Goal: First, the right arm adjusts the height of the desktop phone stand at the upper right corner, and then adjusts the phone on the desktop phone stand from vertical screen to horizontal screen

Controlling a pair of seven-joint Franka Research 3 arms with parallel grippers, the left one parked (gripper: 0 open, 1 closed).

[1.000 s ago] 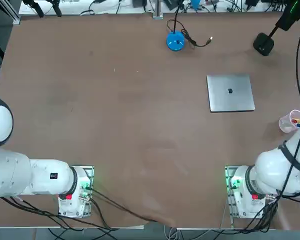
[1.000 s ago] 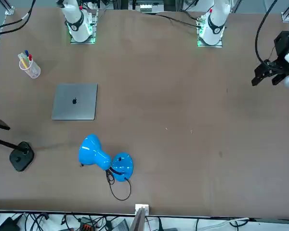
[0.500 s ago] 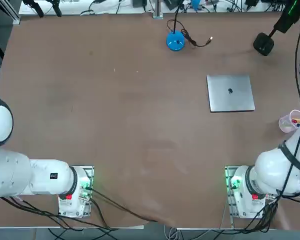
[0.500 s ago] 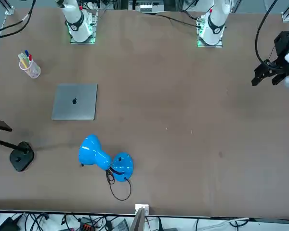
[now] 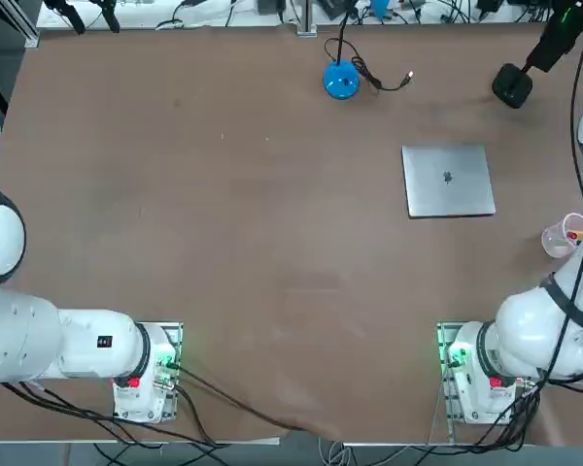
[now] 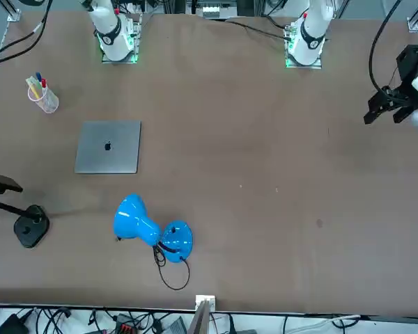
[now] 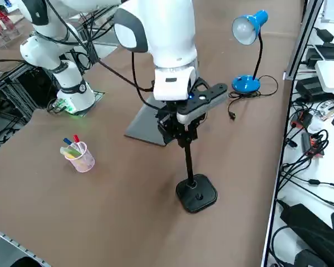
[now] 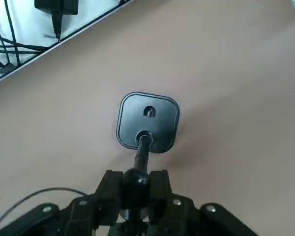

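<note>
Stand's top (image 7: 185,133) lower, between fingers (image 8: 160,184)

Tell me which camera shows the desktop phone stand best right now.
The right side view: the desktop phone stand shows whole, base to pole, with the right gripper shut on its top. The right wrist view looks straight down the pole onto the base. Top and front views crop it at their edges.

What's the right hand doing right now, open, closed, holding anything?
Right hand: closed on the top of the phone stand, above its base near the table's edge.
</note>
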